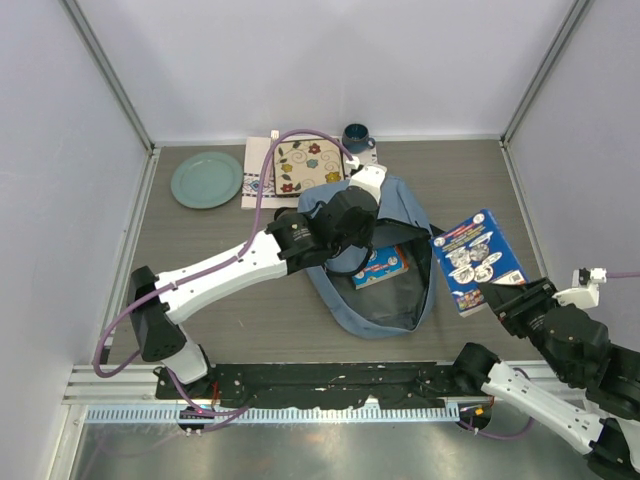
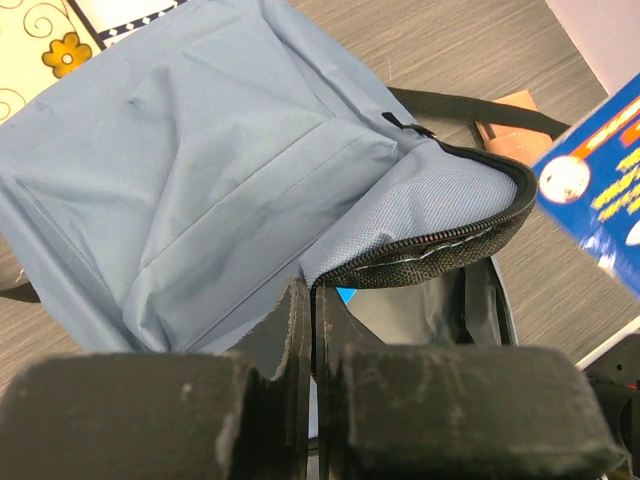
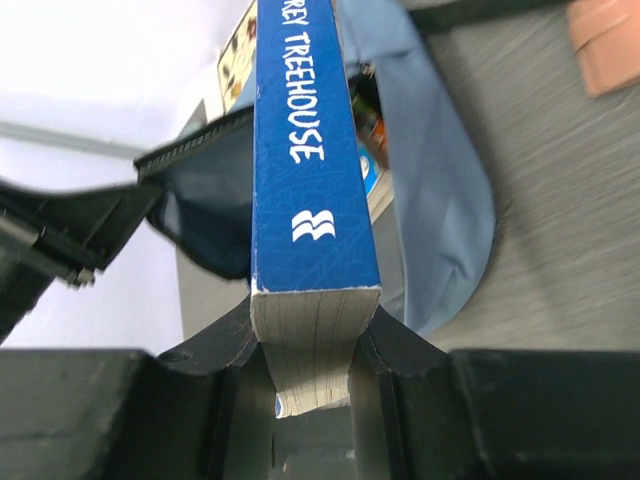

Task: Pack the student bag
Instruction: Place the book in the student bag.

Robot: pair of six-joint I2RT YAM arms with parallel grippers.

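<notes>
The student bag (image 1: 408,205), light blue with a dark zipper line, lies open at the table's middle. A small colourful book (image 1: 382,265) lies inside its dark interior. My left gripper (image 2: 312,290) is shut on the bag's upper flap beside the zipper edge (image 2: 440,245) and holds it up; seen from above, that gripper (image 1: 366,186) sits over the bag's far side. My right gripper (image 3: 315,320) is shut on the bottom of a thick blue book (image 3: 300,150), spine up. This book (image 1: 478,258) hangs just right of the bag's opening, and the bag (image 3: 440,180) lies beyond it.
A teal plate (image 1: 206,179), a flower-patterned square plate (image 1: 310,165) on a white cloth mat (image 1: 254,180) and a dark blue mug (image 1: 356,136) stand along the back. A brown flat item (image 2: 510,110) lies by the bag's black strap (image 2: 470,108). Walls enclose the table on three sides.
</notes>
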